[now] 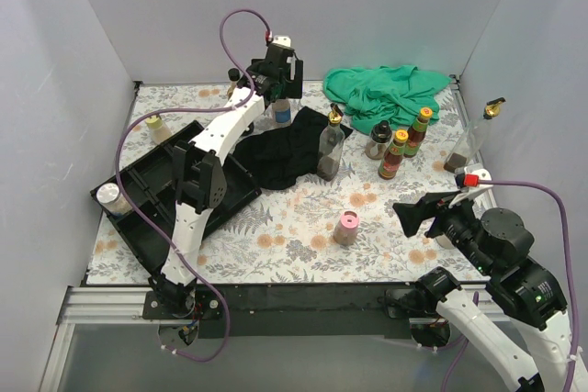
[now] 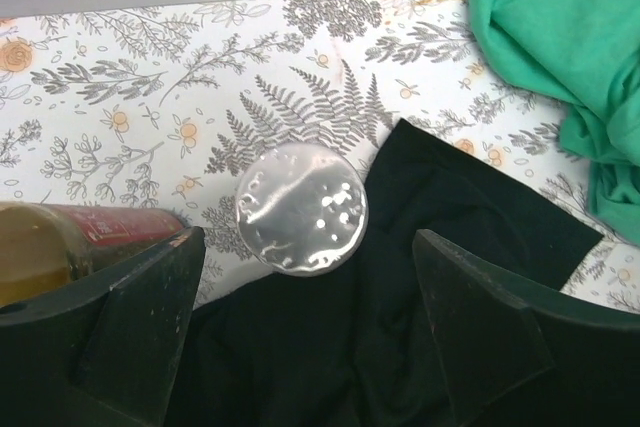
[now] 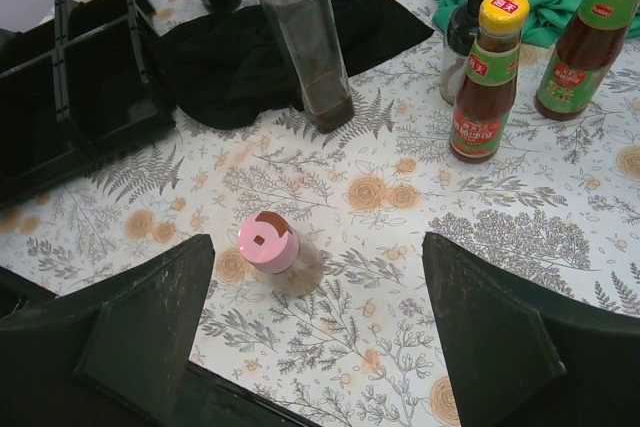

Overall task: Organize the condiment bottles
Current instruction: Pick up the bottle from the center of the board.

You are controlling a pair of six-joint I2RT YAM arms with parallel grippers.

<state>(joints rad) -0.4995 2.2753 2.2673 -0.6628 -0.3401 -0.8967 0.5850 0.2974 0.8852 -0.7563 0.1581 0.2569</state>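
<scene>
Left wrist: round, glossy silver shaker lid (image 2: 300,209).

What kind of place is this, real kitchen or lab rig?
Most likely a lab robot cell, not a kitchen: plain grey walls on three sides, an aluminium rail along the near edge, condiment bottles staged on a floral cover.

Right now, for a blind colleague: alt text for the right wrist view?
A pink-lidded shaker stands on the floral table, ahead of the open right gripper. Behind it stand a clear bottle and a yellow-capped sauce bottle.
</scene>
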